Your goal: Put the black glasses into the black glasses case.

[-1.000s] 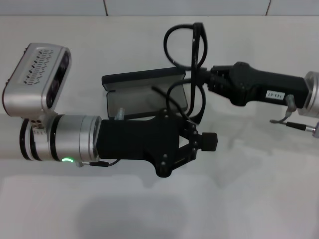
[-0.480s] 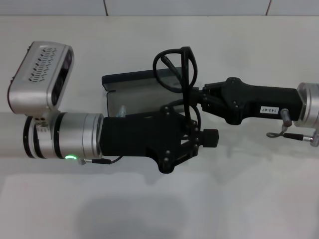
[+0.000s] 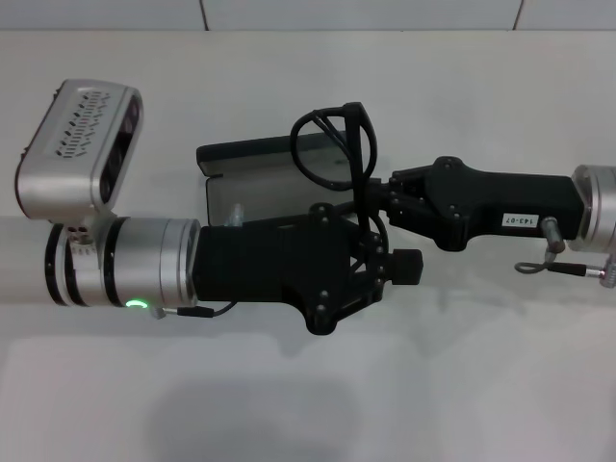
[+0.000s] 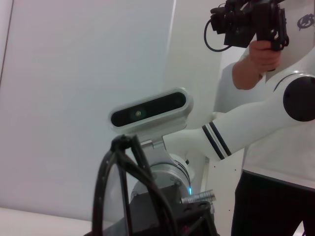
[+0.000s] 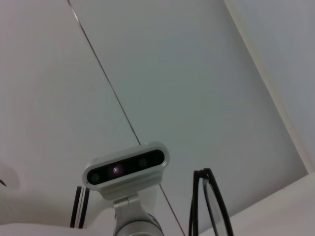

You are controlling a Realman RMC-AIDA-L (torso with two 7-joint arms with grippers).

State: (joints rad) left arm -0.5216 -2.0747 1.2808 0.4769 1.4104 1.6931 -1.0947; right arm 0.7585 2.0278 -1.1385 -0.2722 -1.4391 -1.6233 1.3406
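White table (image 3: 481, 385) fills the head view, surface plain and unmarked. A tiled wall (image 3: 366, 13) runs along the 12 o'clock edge, with dark grout lines near 11 and 1 o'clock. In the left wrist view, a person (image 4: 275, 147) in white top and dark trousers stands at 3 o'clock, holding a black camera device (image 4: 246, 22) raised at 1 o'clock.

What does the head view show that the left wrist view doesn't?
Only the head view shows the open black glasses case, the table and the left gripper in front of the case. Only the left wrist view shows a person holding a device overhead. Both show the black glasses held by the right gripper.
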